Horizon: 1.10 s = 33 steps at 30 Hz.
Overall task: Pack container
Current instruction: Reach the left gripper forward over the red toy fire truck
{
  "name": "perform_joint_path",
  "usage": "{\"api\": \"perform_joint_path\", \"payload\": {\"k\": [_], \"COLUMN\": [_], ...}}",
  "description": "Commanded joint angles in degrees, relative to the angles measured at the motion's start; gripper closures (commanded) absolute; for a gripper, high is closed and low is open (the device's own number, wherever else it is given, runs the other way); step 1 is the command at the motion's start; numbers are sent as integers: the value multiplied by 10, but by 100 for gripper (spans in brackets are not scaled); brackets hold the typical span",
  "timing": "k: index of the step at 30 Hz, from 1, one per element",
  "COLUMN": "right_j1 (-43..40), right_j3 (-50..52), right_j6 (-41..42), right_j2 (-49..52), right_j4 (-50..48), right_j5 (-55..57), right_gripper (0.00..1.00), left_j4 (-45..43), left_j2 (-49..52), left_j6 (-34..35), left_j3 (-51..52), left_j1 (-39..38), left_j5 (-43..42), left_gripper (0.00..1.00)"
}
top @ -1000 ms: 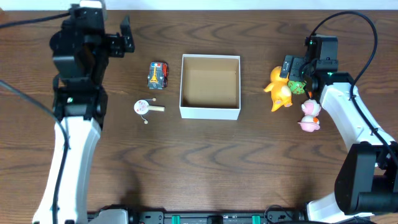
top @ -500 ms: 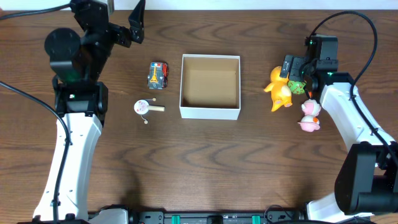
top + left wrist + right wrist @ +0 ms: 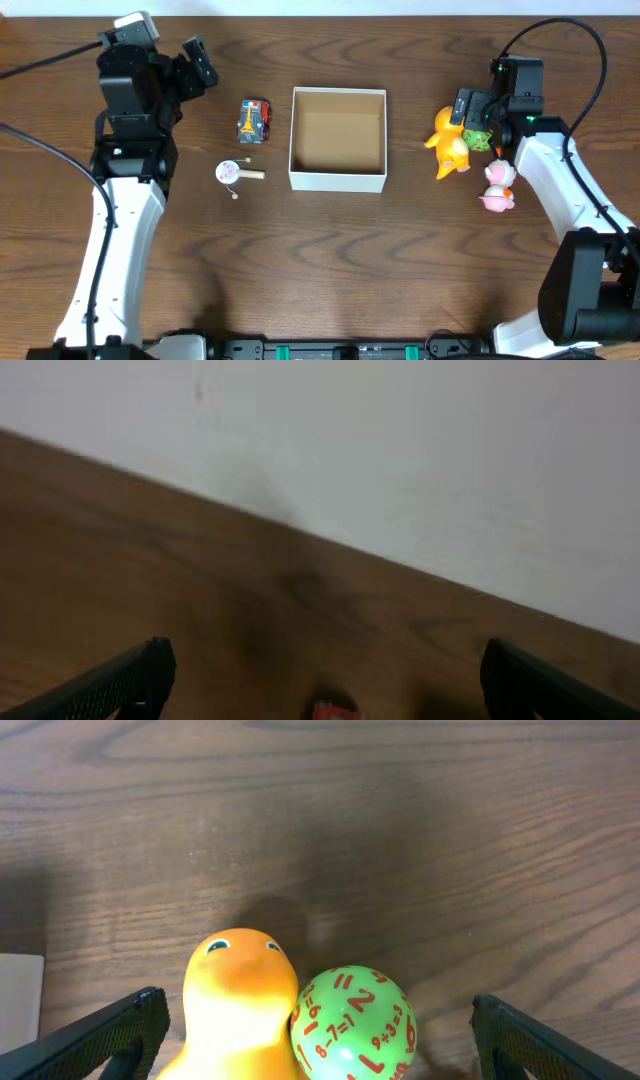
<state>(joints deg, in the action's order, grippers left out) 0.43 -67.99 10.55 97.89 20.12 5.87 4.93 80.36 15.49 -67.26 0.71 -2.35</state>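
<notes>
The container [image 3: 337, 178], a square white box with a brown inside, stands mid-table with nothing in it. A toy car [image 3: 254, 120] and a small white rattle [image 3: 232, 172] lie to its left. An orange duck [image 3: 449, 142] and a green number ball [image 3: 477, 139] touch each other to its right, with a pink toy [image 3: 498, 186] below them. My left gripper [image 3: 196, 62] is open, raised near the table's back left; a red bit of the car [image 3: 332, 711] shows between its fingers. My right gripper [image 3: 318, 1040] is open above the duck [image 3: 240, 995] and ball [image 3: 352, 1025].
The table's back edge meets a white wall [image 3: 400, 450] just beyond my left gripper. Bare brown wood lies in front of the container and toys. The right arm's cable loops above its wrist [image 3: 560, 40].
My left wrist swung up toward the back edge and then came back down and left. The right arm, the toys and the container have not moved.
</notes>
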Motion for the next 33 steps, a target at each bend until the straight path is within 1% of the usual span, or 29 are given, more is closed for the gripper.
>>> {"api": "perform_joint_path", "payload": {"k": [1, 7, 13, 14, 17, 22, 25, 27, 30, 33], "right_j1": [-4, -4, -4, -4, -4, -4, -4, -4, -4, -4], "right_j3": [-11, -11, -11, -11, -11, -11, -11, -11, -11, -11], "right_j6": [10, 10, 10, 10, 10, 10, 10, 10, 10, 10], "right_j2": [1, 1, 1, 1, 1, 1, 1, 1, 1, 1], "right_j4": [1, 1, 1, 1, 1, 1, 1, 1, 1, 1], "right_j5": [3, 3, 3, 3, 3, 3, 3, 3, 3, 3], "right_gripper": [1, 1, 1, 1, 1, 1, 1, 1, 1, 1], "left_j4": [4, 4, 15, 9, 6, 21, 75, 124, 207, 277], "left_j2": [32, 92, 114, 114, 116, 125, 138, 151, 180, 213], "left_j6": [10, -13, -13, -18, -92, -99, -102, -122, -142, -144], "left_j3": [-9, -9, -9, -9, -9, -31, -87, -137, -228, -313], "left_j1": [-22, -61, -59, -59, -59, -57, -51, -50, -50, -49], "left_j5": [13, 13, 13, 13, -17, -19, -19, -19, -18, -10], "left_gripper": [2, 2, 2, 2, 0, 4, 5, 5, 9, 13]}}
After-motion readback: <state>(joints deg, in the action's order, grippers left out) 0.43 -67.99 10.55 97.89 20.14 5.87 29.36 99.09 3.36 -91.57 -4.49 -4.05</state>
